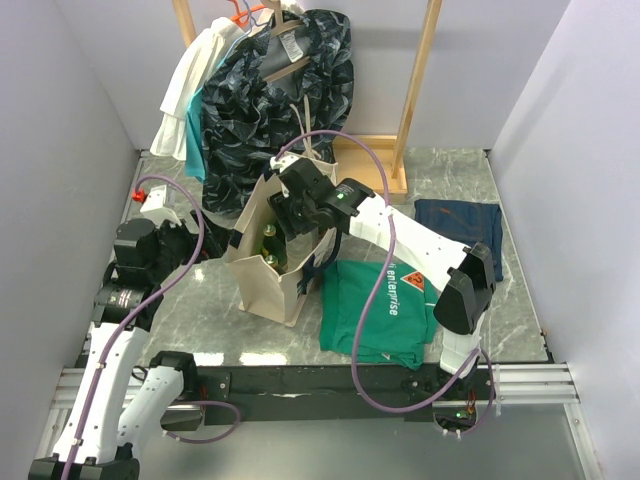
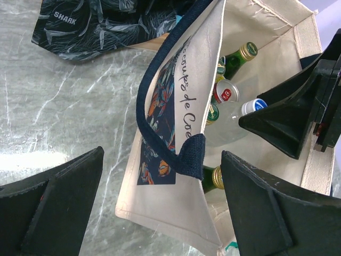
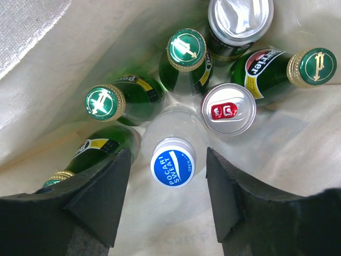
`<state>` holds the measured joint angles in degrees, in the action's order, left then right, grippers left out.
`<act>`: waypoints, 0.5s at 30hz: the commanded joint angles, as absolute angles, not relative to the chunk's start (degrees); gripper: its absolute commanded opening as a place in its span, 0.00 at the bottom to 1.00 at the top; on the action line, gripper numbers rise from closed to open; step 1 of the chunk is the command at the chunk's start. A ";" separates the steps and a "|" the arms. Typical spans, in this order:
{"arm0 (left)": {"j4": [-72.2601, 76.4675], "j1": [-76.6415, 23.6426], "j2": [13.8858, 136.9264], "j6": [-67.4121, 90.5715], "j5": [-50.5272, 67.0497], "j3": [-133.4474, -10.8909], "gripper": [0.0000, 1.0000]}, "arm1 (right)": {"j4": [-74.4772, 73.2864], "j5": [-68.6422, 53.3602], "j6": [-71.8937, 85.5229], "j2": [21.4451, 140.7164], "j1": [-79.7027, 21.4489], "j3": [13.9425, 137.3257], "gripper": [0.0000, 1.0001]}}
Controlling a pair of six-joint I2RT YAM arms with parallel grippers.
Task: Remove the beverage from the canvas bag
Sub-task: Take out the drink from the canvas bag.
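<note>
**Count.** The canvas bag (image 1: pixel 262 285) holds seven drinks: four green bottles (image 3: pixel 186 49) with gold-rimmed caps, two cans (image 3: pixel 228 109) and one clear bottle (image 3: pixel 172 162) with a blue cap. All seven stand inside the bag. The bag sits upright on the table (image 1: pixel 450 170), left of centre, with its mouth open.

**Hidden or cut off.**
- One green bottle is largely covered by a finger of the right gripper (image 3: pixel 168 160); only its cap edge and part of its label show.
- The far can is cut by the frame edge.
- From above, the right arm covers most of the bag mouth.

**Grippers.**
- The right gripper is down in the bag mouth with its fingers partly spread. One finger stands on either side of the blue cap, with a gap on each side. Contact with the clear body below cannot be told.
- The left gripper (image 2: pixel 162 160) has its fingers wide apart and holds nothing. It is just left of the bag, facing the navy strap (image 2: pixel 160 144).

**Writing.**
- Blue cap — "POCARI SWEAT" and "OPEN".
- One green bottle label — "…rier".
- Bag side — script partly folded away; "de Coe…" is legible.
- Dark patterned garment (image 2: pixel 80 26) — "SHARK".
- Green T-shirt (image 1: pixel 380 305), right of the bag — "enterprise".
</note>
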<state>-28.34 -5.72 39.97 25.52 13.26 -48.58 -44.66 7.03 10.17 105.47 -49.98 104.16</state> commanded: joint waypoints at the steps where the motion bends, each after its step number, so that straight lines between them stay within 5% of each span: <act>1: -27.07 -5.98 39.90 24.26 13.62 -48.78 0.96 | -44.82 7.21 10.63 105.56 -49.66 106.79 0.64; 15: -26.89 -5.89 39.81 24.70 11.69 -48.60 0.96 | -45.53 8.26 11.07 106.00 -49.66 106.00 0.58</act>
